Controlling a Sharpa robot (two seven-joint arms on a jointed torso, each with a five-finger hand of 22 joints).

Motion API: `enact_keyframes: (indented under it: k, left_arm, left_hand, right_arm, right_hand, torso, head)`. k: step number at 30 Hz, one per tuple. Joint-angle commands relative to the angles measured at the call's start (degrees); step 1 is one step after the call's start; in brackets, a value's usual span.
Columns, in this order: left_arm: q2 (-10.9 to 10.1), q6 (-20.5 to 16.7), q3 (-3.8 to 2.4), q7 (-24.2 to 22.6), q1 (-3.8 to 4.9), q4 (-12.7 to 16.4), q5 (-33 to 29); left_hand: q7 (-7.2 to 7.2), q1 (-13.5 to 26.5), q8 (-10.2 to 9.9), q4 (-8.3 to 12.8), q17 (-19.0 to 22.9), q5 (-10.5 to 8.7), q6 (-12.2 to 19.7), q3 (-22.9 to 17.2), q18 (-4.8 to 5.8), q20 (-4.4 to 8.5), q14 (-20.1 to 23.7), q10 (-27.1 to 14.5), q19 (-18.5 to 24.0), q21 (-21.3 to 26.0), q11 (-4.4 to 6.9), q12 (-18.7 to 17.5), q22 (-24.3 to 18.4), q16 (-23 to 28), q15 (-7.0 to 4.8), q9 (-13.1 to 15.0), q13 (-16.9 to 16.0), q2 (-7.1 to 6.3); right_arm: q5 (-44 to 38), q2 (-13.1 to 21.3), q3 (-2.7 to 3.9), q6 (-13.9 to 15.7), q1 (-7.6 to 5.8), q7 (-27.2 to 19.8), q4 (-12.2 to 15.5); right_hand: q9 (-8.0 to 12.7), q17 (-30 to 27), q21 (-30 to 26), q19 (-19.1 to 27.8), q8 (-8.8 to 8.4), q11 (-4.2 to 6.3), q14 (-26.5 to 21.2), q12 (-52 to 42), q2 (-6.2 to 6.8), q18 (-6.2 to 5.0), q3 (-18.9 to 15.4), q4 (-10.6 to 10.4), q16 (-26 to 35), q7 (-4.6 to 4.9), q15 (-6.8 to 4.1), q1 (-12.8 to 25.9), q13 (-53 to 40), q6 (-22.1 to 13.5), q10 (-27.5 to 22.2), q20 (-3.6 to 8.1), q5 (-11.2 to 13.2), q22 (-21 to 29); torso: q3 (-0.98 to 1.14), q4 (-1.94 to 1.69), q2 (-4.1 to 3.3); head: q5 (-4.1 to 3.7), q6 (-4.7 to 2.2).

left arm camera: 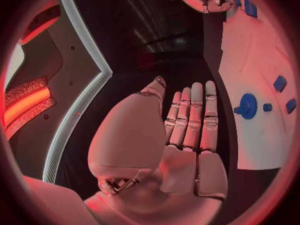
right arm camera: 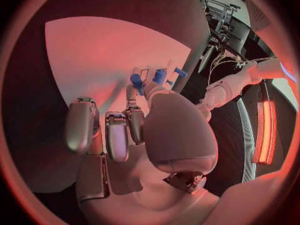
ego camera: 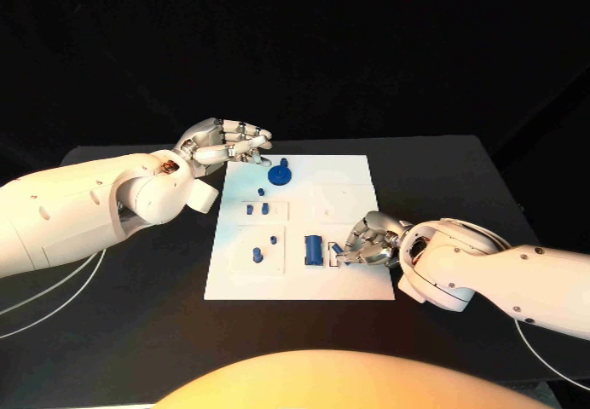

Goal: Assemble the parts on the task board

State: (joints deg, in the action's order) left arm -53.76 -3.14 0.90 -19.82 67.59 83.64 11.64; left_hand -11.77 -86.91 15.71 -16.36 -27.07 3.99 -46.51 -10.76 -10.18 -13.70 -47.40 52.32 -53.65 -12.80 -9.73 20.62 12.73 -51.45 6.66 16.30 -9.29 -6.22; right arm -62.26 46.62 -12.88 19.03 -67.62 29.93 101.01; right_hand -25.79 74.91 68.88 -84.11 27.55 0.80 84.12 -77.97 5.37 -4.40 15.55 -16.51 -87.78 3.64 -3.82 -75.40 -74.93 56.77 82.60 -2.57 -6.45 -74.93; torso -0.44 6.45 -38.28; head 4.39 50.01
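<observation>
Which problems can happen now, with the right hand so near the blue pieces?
The right hand has its fingers around a small blue cylinder, beside the larger blue piece on the white board; a small slip may knock that piece aside. The left hand sits near the round blue piece and could bump it.

Head camera: high, looking down on the whole worktop. Left wrist camera: close behind left hand, facing the task board. Right wrist camera: close behind right hand. Shared: the task board.

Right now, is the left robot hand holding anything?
No. The left robot hand is open, fingers straight, beside the task board.
</observation>
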Motion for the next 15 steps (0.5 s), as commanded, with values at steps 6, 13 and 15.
enact_keyframes:
  k: [6, 13, 15]
  left_arm:
    - [0.08, 1.26, -0.04, -0.56, 0.01, 0.15, 0.09]
    - [0.06, 1.27, -0.04, -0.49, 0.01, 0.11, 0.09]
    - [0.07, 1.27, -0.04, -0.48, 0.01, 0.11, 0.09]
  left_hand:
    - [-1.27, -0.39, 0.32, 0.12, 0.05, 0.21, 0.47, -0.37, -0.26, 0.04, 0.31, -0.44, -0.42, 0.2, 0.02, 0.21, -0.1, -0.3, 0.04, -0.06, 0.08, 0.09]
    - [-1.27, -0.39, 0.32, 0.12, 0.05, 0.21, 0.47, -0.37, -0.26, 0.04, 0.31, -0.44, -0.42, 0.2, 0.02, 0.21, -0.1, -0.3, 0.04, -0.06, 0.08, 0.09]
    - [-1.27, -0.39, 0.32, 0.12, 0.05, 0.21, 0.47, -0.37, -0.26, 0.04, 0.31, -0.44, -0.42, 0.2, 0.02, 0.21, -0.1, -0.3, 0.04, -0.06, 0.08, 0.09]
  right_arm:
    - [1.55, -1.03, 0.02, -1.11, 0.17, -0.21, -0.96]
    - [1.77, -1.48, 0.03, -1.53, 0.18, -0.44, -1.28]
    - [1.81, -1.57, 0.03, -1.56, 0.18, -0.54, -1.27]
  right_hand:
    - [-0.13, 11.08, 0.32, -0.59, 0.33, -0.42, 5.03, -0.1, 0.25, 0.85, 1.67, -0.03, -0.3, 0.2, -0.13, 4.29, -4.11, 0.11, 0.06, 0.29, 0.06, -10.34]
    - [-0.39, 11.2, 0.39, -0.6, 0.62, -0.46, 5.06, -0.39, 0.39, 0.85, 2.54, -0.06, -0.36, 0.22, -0.09, 7.57, -4.47, 0.21, 0.29, 0.24, 0.09, -10.36]
    - [-0.44, 11.18, 0.36, -0.59, 0.66, -0.47, 5.06, -0.38, 0.38, 0.85, 2.7, -0.07, -0.35, 0.23, -0.08, 8.14, -4.48, 0.21, 0.29, 0.23, 0.1, -10.35]
  torso:
    - [-0.03, 0.03, 0.03]
    - [0.03, 0.1, 0.04]
    - [0.03, 0.09, 0.04]
  head:
    - [0.08, -0.01]
    - [0.04, -0.01]
    - [0.07, -0.01]
